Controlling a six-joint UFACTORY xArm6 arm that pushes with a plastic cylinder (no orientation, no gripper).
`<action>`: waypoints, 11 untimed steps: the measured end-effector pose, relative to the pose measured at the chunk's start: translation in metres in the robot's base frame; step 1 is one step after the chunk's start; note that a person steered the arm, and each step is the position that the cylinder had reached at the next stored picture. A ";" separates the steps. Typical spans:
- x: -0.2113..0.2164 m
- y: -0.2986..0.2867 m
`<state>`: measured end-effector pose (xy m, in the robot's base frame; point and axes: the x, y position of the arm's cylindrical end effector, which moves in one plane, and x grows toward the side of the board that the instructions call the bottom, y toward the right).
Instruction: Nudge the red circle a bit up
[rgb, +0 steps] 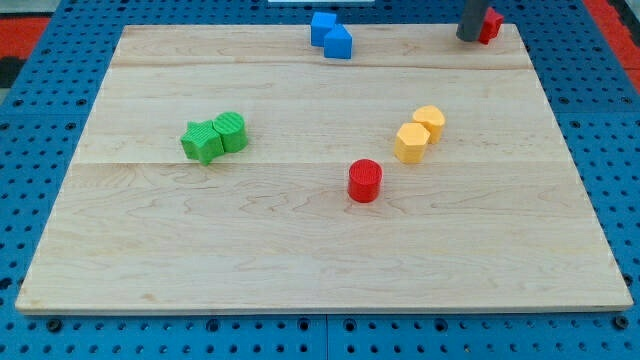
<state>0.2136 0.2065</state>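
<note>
resting my tip (468, 38) against a red block (490, 24), far from the red circle (365, 181).

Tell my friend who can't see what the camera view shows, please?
A red circle sits near the middle of a wooden board, far from my tip, which is at the top right beside another red block. Yellow blocks sit right of centre, green blocks left, blue blocks at the top.

Bright even light, soft short shadows, sharp focus, no glare
</note>
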 end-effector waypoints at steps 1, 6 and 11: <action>0.024 0.001; 0.235 0.012; 0.313 -0.103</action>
<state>0.5264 0.1034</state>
